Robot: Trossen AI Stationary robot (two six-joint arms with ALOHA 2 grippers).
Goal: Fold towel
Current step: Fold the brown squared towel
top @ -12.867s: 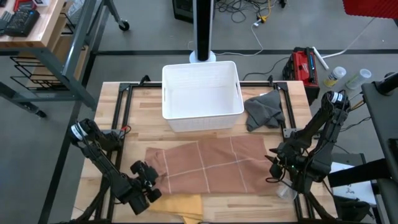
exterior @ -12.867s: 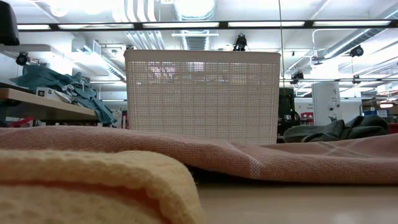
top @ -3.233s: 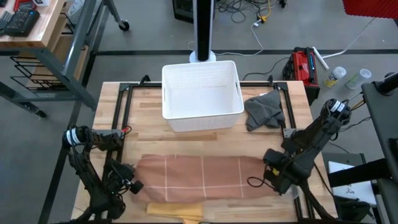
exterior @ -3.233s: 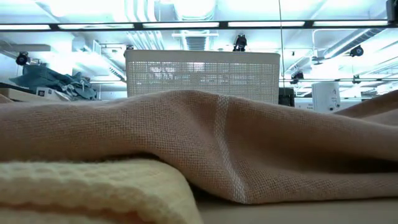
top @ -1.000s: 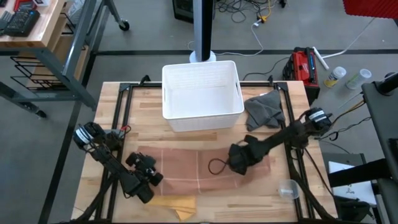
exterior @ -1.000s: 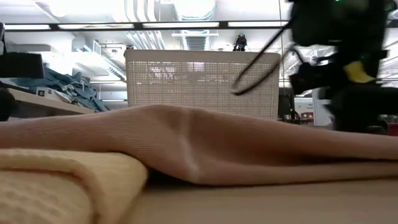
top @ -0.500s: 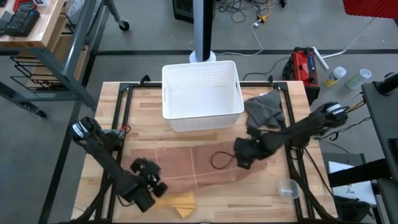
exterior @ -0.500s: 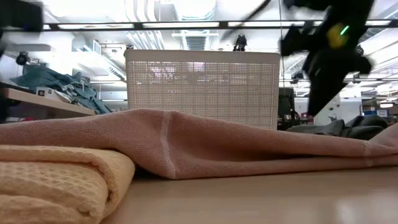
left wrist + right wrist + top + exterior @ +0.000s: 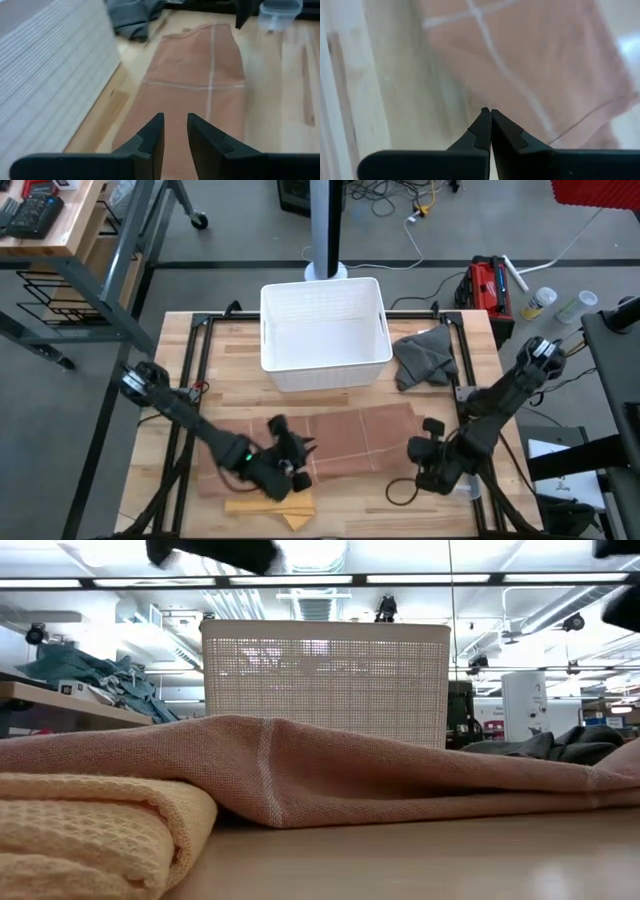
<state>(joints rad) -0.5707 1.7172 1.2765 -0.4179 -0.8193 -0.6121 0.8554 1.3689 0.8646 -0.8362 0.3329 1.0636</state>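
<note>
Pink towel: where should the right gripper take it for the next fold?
Probably the right end of the pink towel, at the near corner. It lies flat, with bare wood beside it, so come in from the right, low. The right gripper hangs just off that corner, shut; the left gripper is over the towel's left part.

The towel is dusty pink, crossed by thin white lines in a grid. A pale yellow waffle-weave cloth lies beside it. The basket is white mesh, the crumpled rag dark grey, the surface light wood.
</note>
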